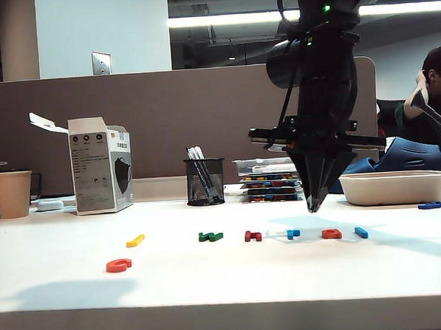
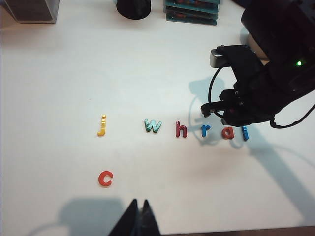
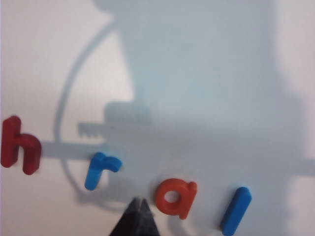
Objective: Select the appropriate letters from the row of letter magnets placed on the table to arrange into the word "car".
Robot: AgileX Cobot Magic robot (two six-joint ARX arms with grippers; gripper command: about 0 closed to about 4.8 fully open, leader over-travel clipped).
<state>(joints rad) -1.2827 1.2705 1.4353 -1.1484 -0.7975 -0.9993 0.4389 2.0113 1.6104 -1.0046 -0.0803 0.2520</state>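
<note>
An orange-red c (image 1: 118,265) (image 2: 105,178) lies alone on the white table (image 1: 55,247), nearer the front edge than the row. The row holds a yellow j (image 1: 136,240), green w (image 1: 210,236), dark red h (image 1: 253,236), light blue r (image 1: 293,234) (image 3: 101,168), orange-red a (image 1: 331,234) (image 3: 174,196) and a blue bar (image 1: 361,232) (image 3: 235,210). My right gripper (image 1: 313,204) (image 3: 139,201) is shut and empty. It hangs point-down just above the table, between the r and the a. My left gripper (image 2: 139,202) is shut and empty, high above the table's front edge; it is out of the exterior view.
Along the brown partition stand a paper cup (image 1: 13,193), a white carton (image 1: 98,165), a mesh pen holder (image 1: 204,182), a stack of letter boxes (image 1: 269,181) and a beige tray (image 1: 394,187). Dark blue pieces (image 1: 437,205) lie beside the tray. A person (image 1: 431,87) sits behind at the right.
</note>
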